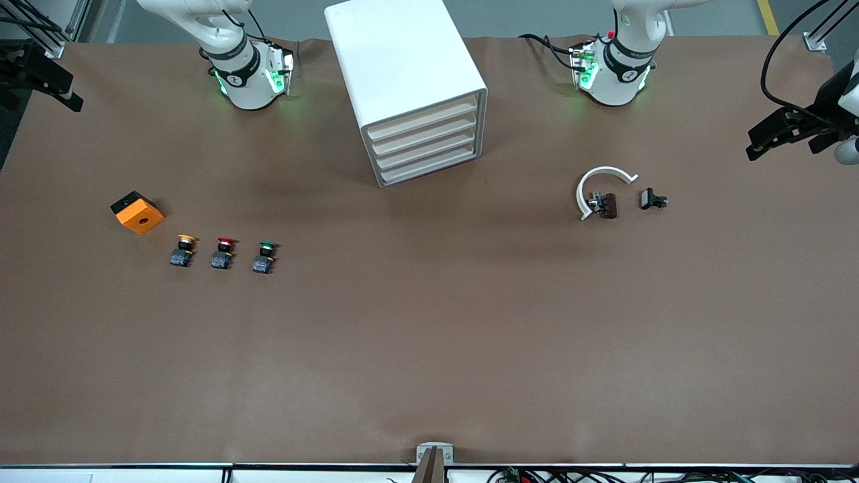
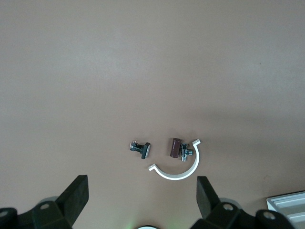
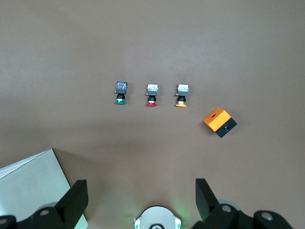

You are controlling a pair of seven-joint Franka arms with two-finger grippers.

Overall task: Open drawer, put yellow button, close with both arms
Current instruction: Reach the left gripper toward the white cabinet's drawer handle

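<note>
The white cabinet (image 1: 402, 74) stands at the table's back between the two arm bases. Its top drawer (image 1: 423, 118) is shut, like the three below it. The yellow button (image 1: 183, 249) stands toward the right arm's end of the table, at the end of a row with a red button (image 1: 223, 251) and a green button (image 1: 265, 257). In the right wrist view the yellow button (image 3: 181, 95) is well below my open, empty right gripper (image 3: 141, 187), which hangs high. My left gripper (image 2: 142, 186) is also high, open and empty, over a white clamp ring (image 2: 178, 169).
An orange and black box (image 1: 137, 212) lies beside the button row, toward the right arm's end. Toward the left arm's end lie the white clamp ring (image 1: 600, 188), a brown part (image 1: 609, 204) and a small black part (image 1: 652, 199). My dark grippers (image 1: 788, 127) stick in at the table's ends.
</note>
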